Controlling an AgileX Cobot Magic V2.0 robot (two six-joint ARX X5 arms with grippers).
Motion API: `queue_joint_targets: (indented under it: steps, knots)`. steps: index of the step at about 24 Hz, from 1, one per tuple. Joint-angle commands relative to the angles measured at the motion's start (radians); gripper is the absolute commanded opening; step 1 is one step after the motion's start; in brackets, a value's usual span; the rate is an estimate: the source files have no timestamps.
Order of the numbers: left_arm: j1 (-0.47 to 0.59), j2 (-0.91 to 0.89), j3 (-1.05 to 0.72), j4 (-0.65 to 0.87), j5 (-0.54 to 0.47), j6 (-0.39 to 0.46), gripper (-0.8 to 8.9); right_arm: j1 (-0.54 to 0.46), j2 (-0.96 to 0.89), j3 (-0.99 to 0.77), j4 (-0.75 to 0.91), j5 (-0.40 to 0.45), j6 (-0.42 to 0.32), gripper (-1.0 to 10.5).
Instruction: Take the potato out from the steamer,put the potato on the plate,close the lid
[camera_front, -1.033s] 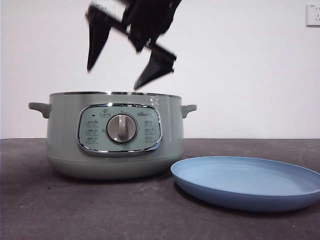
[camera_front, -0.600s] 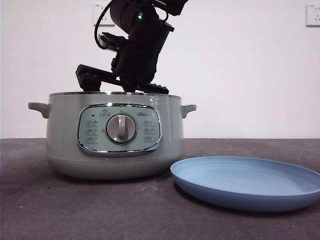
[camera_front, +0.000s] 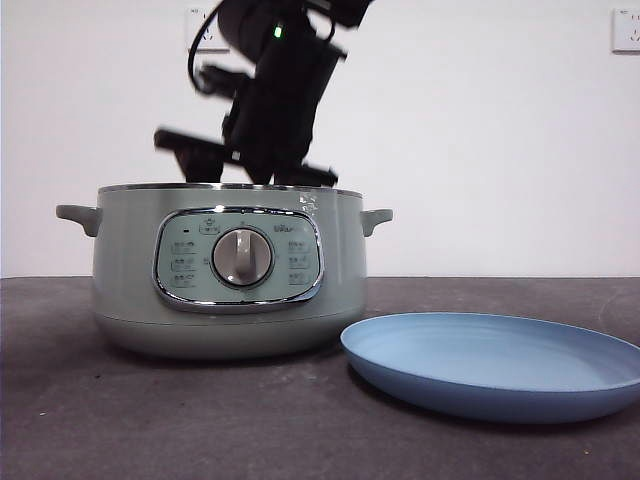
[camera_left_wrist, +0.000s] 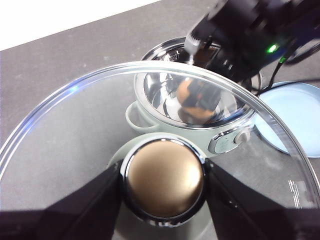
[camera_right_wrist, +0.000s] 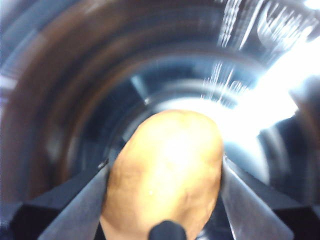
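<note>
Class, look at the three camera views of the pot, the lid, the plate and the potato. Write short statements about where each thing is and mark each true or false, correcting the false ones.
1. The lid sits on the steamer. False: the left gripper holds it by its knob, away from the open steamer.
2. The right gripper has its jaws on either side of the potato. True.
3. The potato lies on the plate. False: it is inside the steamer.
4. The plate lies on the table beside the steamer. True.
5. The plate is red. False: it is light blue.
</note>
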Motion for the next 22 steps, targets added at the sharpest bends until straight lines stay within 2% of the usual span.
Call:
queue_joint_targets:
  steps: [1,5,9,13,16,22]
  knots:
    - [0.002,-0.009,0.003,0.051,0.002,0.001,-0.12,0.002,-0.097,0.006,0.001,0.0,-0.019,-0.1]
    - [0.002,-0.009,0.003,0.07,0.008,0.001,-0.12,0.001,-0.288,0.006,-0.112,0.011,-0.055,-0.1]
    - [0.002,-0.009,0.003,0.074,0.054,0.001,-0.12,-0.002,-0.459,0.006,-0.275,0.137,-0.091,-0.1]
    - [0.002,-0.009,0.003,0.079,0.056,0.002,-0.12,-0.028,-0.577,-0.008,-0.412,0.141,-0.098,-0.1]
    - [0.002,-0.009,0.003,0.079,0.057,0.002,-0.12,-0.048,-0.671,-0.127,-0.418,0.166,-0.094,-0.1]
    - [0.002,-0.009,0.003,0.078,0.058,0.002,-0.12,-0.085,-0.83,-0.449,-0.292,0.162,-0.06,-0.1]
